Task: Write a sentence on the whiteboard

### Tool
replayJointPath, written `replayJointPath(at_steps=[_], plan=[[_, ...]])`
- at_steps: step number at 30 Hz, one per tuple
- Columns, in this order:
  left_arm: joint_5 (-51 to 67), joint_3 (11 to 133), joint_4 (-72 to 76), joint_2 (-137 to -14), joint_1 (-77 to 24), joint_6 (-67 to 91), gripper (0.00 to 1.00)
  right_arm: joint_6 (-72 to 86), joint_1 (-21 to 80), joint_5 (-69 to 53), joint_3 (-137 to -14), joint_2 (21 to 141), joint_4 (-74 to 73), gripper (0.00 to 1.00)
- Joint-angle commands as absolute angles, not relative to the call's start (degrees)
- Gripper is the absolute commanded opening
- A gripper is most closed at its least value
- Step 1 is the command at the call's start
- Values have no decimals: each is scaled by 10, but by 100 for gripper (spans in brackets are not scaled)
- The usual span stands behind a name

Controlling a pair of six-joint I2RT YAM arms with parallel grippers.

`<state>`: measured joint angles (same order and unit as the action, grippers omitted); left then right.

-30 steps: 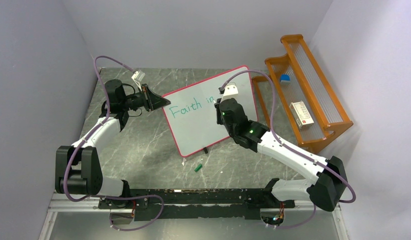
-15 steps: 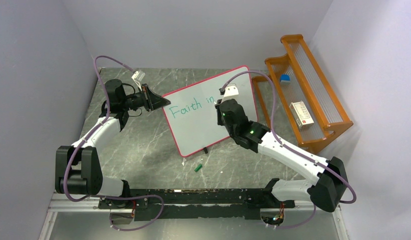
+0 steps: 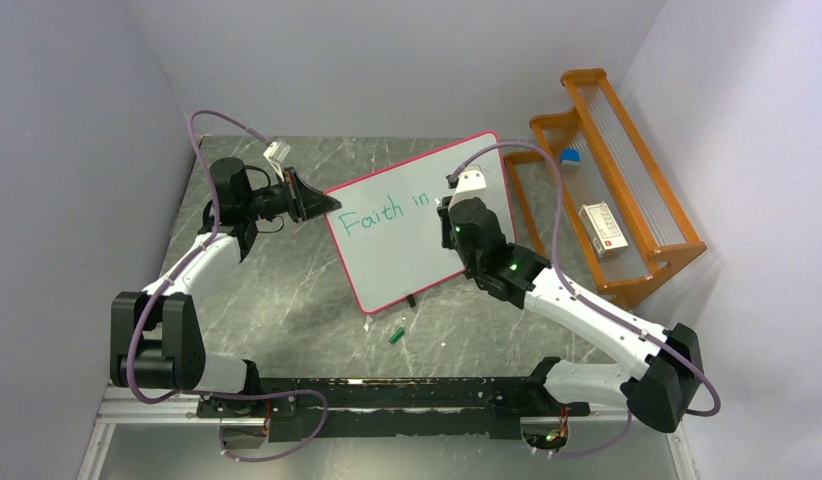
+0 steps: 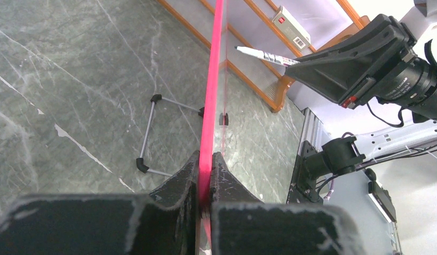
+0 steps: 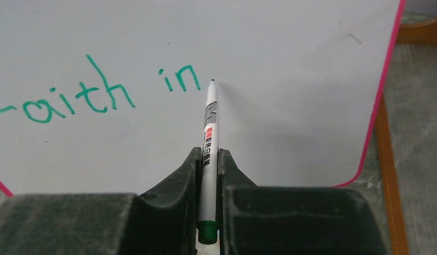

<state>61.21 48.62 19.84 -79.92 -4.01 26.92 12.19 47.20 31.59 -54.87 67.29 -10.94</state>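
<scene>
- The whiteboard (image 3: pixel 402 262) looks light, thin and stiff. It is propped on small feet and a wire stand, so I judge it will tip or skate under pen pressure.
- The frame edge is the place to hold it. My left gripper (image 4: pixel 205 157) is there, jaws clamped on the pink rim.
- Its face is glossy white, with rounded corners and a thin pink-red frame. It stands tilted directly ahead of my right gripper (image 5: pixel 208 155), edge-on to the left one.
- The sentence (image 5: pixel 99 93) so far reads "Faith in" in green, just left of the pen tip; the rest is not yet written.
- The marker (image 5: pixel 211 122) is slim and smooth, and I judge it could slip. The right gripper is closed on its barrel near the tail.
- The nib sits just past "in" and, from the left wrist view, seems slightly off the face.
- An orange rack (image 3: pixel 607 215) stands to the right of the right gripper.
- A small green cap (image 3: pixel 396 334) lies on the table (image 3: pixel 287 290) behind the right gripper, toward the bases.
</scene>
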Motion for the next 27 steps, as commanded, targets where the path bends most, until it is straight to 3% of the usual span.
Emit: replayJointPath(at_steps=[1,27], plan=[[602,482,142,-817,-54,230,5,98,452,331,-546,654,-94,0],[603,482,143,-817,-54,230,5,95,392,244,-563,684,-59,0]])
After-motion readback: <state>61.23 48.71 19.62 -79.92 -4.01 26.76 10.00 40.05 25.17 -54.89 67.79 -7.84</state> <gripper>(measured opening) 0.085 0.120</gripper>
